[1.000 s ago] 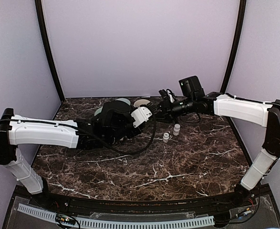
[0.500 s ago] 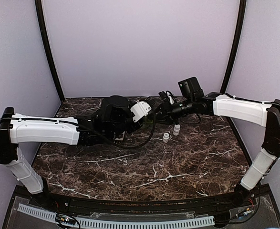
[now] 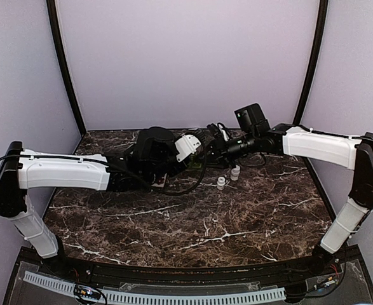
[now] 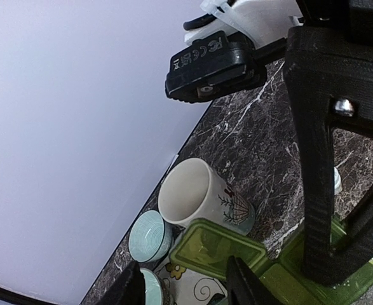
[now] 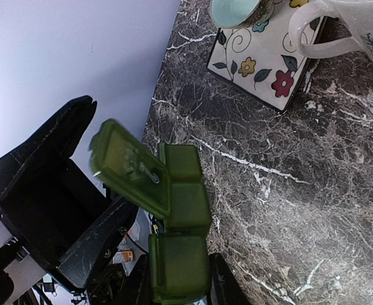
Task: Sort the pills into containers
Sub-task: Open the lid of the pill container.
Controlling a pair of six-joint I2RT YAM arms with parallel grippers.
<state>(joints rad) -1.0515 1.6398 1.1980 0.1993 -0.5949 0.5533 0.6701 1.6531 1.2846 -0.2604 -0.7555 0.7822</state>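
The translucent green plastic pill box (image 5: 185, 203), a strip of lidded compartments, is gripped at its end compartment by the right pincer (image 5: 178, 284), whose jaws are closed onto its two sides. It is held at the back of the dark marble-patterned desk (image 3: 192, 222), evidently so that it is steadied while its lids are worked; whether it rests on the desk cannot be told. One hinged green lid (image 5: 132, 168) is raised, so that the compartment beneath is exposed for filling; the other lids that can be seen are shut. The left pincer (image 4: 185, 284) is poised at that lid with its jaws parted and nothing seen clamped between them; whether a finger is touching the lid cannot be told. Opening the lids is judged to be this arm's part. No loose pills are visible. Two small white bottles (image 3: 221, 183), presumably the pills' source, are stood upright on the desk just in front of both pincers, within reach. A cream ceramic mug (image 4: 192, 194) is set behind, apart from the work.
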